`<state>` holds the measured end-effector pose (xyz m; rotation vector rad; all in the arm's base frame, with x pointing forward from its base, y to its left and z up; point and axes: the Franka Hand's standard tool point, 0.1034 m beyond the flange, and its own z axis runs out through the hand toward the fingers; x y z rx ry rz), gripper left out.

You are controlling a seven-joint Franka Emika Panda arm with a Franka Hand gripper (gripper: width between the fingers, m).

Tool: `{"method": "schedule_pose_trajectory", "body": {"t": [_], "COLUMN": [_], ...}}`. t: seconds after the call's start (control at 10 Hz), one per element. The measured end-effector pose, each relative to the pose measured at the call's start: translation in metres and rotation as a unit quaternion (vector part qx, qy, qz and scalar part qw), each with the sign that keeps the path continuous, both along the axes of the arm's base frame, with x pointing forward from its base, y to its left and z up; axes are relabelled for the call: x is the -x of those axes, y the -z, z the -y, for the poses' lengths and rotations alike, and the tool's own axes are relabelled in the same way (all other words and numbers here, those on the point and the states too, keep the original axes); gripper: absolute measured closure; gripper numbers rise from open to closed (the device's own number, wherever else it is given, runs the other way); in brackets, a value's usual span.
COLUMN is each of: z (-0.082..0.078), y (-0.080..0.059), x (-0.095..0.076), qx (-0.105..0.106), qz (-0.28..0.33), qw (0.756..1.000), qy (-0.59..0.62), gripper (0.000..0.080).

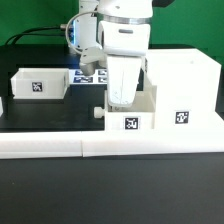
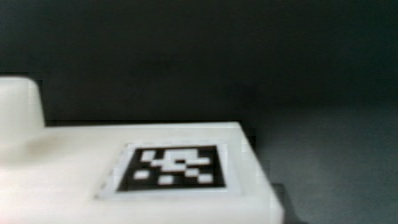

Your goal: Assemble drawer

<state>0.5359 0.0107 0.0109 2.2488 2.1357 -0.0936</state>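
My gripper [image 1: 122, 97] reaches straight down into a small open white drawer box [image 1: 128, 115] with a tag on its front face. Its fingertips are hidden behind the box's wall, so I cannot tell whether they grip it. The box stands right beside the large white drawer housing [image 1: 183, 88] on the exterior view's right. A second small white box [image 1: 37, 85] with a tag stands at the left. In the wrist view a white panel [image 2: 80, 155] with a tag fills the near part, very close to the camera. No fingers show there.
The marker board [image 1: 92, 75] lies behind the arm on the black table [image 1: 50, 112]. A long white ledge [image 1: 100, 146] runs along the front edge. A white upright piece [image 2: 16, 110] stands beside the tagged panel in the wrist view.
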Motion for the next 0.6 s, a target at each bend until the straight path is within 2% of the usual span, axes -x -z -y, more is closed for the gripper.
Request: {"method": "schedule_pose_trajectory", "body": {"t": [0.6], "z": [-0.0009], "y": [0.0004], "x": [-0.0015], "qx": [-0.002], "qz": [0.004], "qw": [1.000], "qy": [-0.009], "gripper": [0.0757]}}
